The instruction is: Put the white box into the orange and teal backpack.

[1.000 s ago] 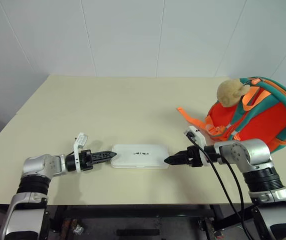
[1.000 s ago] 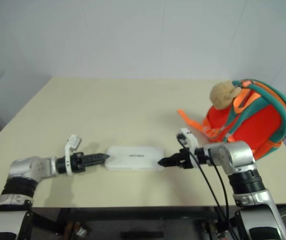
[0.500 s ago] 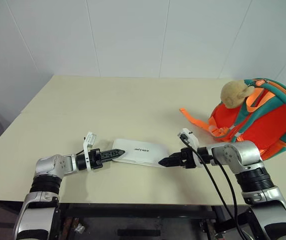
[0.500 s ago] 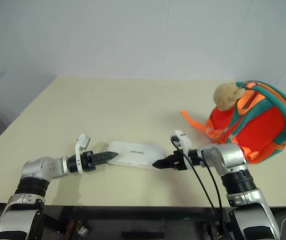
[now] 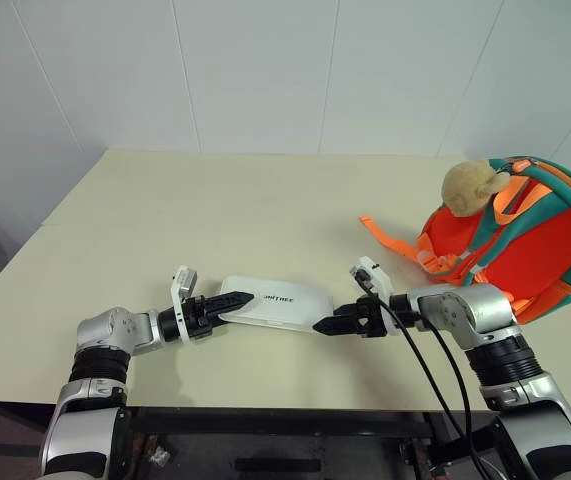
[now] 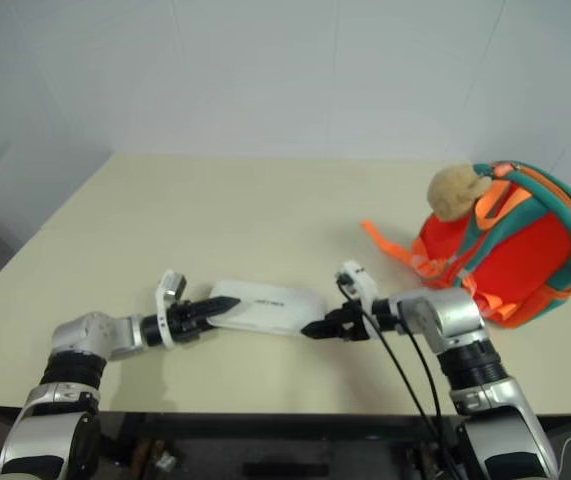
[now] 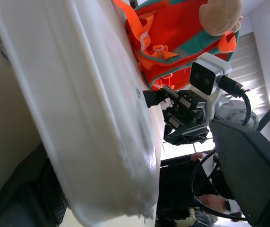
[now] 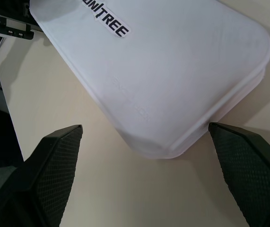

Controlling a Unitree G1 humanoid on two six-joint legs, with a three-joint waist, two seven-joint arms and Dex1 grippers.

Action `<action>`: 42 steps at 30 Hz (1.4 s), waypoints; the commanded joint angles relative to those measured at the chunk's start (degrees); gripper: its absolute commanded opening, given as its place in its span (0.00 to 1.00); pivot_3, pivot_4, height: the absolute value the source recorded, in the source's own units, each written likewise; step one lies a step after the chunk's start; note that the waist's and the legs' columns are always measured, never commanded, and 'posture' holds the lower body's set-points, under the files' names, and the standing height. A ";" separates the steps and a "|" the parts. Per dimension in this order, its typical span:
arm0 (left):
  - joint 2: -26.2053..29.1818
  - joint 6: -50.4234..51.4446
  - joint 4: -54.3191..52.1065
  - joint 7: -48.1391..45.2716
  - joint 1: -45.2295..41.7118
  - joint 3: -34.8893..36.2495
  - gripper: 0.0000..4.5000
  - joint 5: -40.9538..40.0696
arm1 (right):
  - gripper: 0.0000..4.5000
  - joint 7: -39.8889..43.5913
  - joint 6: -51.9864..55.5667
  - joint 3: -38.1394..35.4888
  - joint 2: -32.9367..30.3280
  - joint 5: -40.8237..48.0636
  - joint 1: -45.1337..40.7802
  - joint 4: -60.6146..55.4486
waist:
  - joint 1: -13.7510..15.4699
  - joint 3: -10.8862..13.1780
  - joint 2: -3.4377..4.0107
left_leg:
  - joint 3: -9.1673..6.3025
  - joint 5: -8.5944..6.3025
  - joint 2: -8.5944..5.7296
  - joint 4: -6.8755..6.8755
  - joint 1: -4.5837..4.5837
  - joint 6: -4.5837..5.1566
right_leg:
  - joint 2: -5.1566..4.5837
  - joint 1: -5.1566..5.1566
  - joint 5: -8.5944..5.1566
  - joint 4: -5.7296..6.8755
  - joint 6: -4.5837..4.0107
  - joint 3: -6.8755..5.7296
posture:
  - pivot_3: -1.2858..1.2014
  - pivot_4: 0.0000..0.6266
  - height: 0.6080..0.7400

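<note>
Left gripper [image 5: 237, 299]: forearm low over the table, pointing inward; fingers spread, tips at the left end of the box.
Right gripper [image 5: 323, 325]: pointing inward, angled down; fingers spread wide either side of the box's right end.
Flat white rectangular box [image 5: 277, 303]: between both grippers, left end raised.
Beige table [image 5: 215, 210]: supports box.
Rounded orange and teal backpack [image 5: 525, 240]: far right, upright.

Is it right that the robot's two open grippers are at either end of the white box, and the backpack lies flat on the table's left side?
Not quite. The orange and teal backpack is on the table's right side, per the left eye view. The left gripper and right gripper do stand open at the white box's ends.
</note>
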 commanded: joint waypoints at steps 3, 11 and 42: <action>-1.62 2.65 2.03 2.19 -0.82 2.54 0.85 -1.92 | 1.00 0.51 -1.04 -0.33 -0.49 0.66 1.34 -3.03 | -0.10 0.00 0.00 | 0.00 0.00 0.00 0.00 0.00 0.00 | 0.00 0.00 0.00 -0.01 0.00 0.00 | 0.52 0.24 1.00; -3.24 4.77 4.41 6.52 -2.55 8.75 0.31 -4.42 | 1.00 0.24 -1.02 -0.68 -0.50 0.96 2.91 -4.61 | -0.20 0.00 -0.01 | -0.01 0.00 0.00 0.00 0.01 -0.01 | 0.01 -0.02 0.01 0.02 0.02 0.00 | 0.52 0.24 1.00; -2.27 -28.20 -20.36 0.14 10.13 11.29 0.31 -7.96 | 1.00 -28.03 -17.51 -43.35 -0.96 4.22 31.05 -37.31 | 0.02 0.01 -0.02 | 0.01 -0.06 0.00 -0.14 -0.04 0.03 | -0.03 0.14 0.04 -0.60 0.04 0.00 | 0.52 0.24 1.00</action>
